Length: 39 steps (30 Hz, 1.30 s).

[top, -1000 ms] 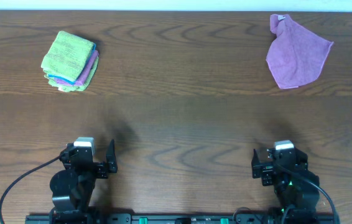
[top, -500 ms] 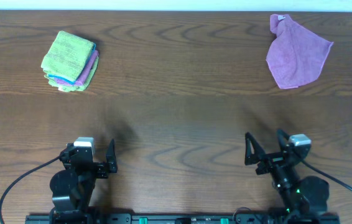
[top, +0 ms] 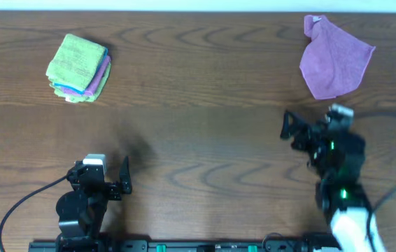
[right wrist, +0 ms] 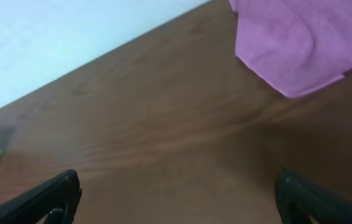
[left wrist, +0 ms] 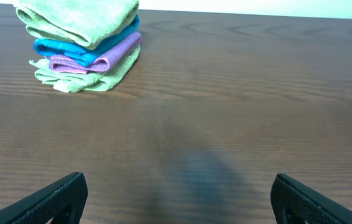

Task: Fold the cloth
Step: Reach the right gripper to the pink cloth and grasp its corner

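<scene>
A crumpled purple cloth (top: 334, 61) lies unfolded at the table's far right; it also shows at the top right of the right wrist view (right wrist: 300, 43). My right gripper (top: 308, 128) is open and empty, raised over the table a short way in front of and left of the cloth. My left gripper (top: 107, 175) is open and empty near the table's front edge, far from the cloth; its fingertips show in the left wrist view (left wrist: 176, 199).
A stack of folded cloths, green on top with blue and purple below (top: 79, 68), sits at the far left and shows in the left wrist view (left wrist: 83, 43). The table's far edge (right wrist: 101, 56) meets a white background.
My right arm has risen from its rest at the front edge and reached forward toward the purple cloth. The left arm has not moved.
</scene>
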Motion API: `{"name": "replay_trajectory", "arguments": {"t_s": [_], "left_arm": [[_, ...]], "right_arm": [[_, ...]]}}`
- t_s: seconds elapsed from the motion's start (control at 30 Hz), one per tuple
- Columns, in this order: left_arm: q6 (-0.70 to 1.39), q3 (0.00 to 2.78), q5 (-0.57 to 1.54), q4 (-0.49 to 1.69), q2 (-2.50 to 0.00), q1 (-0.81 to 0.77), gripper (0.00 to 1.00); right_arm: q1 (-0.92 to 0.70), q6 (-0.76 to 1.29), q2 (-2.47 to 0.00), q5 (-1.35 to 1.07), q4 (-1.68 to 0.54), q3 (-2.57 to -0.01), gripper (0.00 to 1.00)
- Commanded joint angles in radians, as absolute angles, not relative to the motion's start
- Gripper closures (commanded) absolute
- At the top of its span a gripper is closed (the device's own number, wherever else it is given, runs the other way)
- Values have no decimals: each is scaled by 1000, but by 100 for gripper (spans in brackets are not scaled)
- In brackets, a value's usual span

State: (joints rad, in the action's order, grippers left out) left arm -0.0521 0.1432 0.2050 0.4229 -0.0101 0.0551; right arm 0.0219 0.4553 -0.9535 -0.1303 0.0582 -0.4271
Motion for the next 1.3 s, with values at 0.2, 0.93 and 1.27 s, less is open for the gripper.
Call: {"name": "replay_trajectory", "arguments": {"t_s": [0.2, 0.93, 1.27], "left_arm": [[-48, 125, 203, 431, -4, 53, 4], [-48, 125, 203, 431, -4, 53, 4], [-48, 125, 203, 431, -4, 53, 5]], "right_arm": [[125, 436, -1384, -115, -202, -868, 1], [209, 528, -1734, -85, -44, -987, 4], [232, 598, -1871, -35, 124, -989, 10]]}}
